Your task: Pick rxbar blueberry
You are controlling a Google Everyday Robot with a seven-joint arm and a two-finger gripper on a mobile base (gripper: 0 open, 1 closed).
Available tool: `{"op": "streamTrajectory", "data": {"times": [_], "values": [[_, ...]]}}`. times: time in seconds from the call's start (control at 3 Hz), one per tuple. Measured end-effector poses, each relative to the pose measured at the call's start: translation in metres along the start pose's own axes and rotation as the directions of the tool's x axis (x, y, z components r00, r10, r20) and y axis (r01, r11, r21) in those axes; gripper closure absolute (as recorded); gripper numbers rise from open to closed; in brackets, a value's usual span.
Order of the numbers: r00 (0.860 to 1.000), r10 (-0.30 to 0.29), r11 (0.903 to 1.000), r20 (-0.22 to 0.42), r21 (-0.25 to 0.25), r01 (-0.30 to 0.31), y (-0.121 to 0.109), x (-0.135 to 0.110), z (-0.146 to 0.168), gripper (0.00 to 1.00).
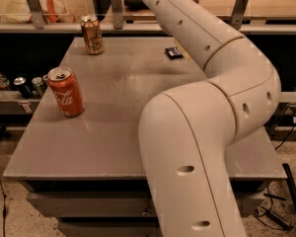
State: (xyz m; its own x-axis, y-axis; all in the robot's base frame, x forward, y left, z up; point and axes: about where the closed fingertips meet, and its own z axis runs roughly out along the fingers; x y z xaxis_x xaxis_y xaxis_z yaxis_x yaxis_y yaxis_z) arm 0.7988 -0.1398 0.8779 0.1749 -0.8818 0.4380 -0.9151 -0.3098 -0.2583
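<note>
Smooth cream-white arm [237, 78], dark oval holes [185, 170]

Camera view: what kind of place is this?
Probably an office break room or test lab: a gray table holds a Coke can, a gold can and a bar, with more drinks shelved at left. The arm's tool is out of view, hidden behind the arm.

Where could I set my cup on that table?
The middle of the table, between the red can, gold can and bar, is bare, as is the front left. The arm covers the right; claw out of view.
</note>
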Motion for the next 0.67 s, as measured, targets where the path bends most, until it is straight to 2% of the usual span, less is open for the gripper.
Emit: {"op": "streamTrajectory", "data": {"times": [0.67], "values": [[1.000,0.006,0.9998,0.018,-0.018,-0.005,-0.010,-0.001,0.023,0.00]]}}
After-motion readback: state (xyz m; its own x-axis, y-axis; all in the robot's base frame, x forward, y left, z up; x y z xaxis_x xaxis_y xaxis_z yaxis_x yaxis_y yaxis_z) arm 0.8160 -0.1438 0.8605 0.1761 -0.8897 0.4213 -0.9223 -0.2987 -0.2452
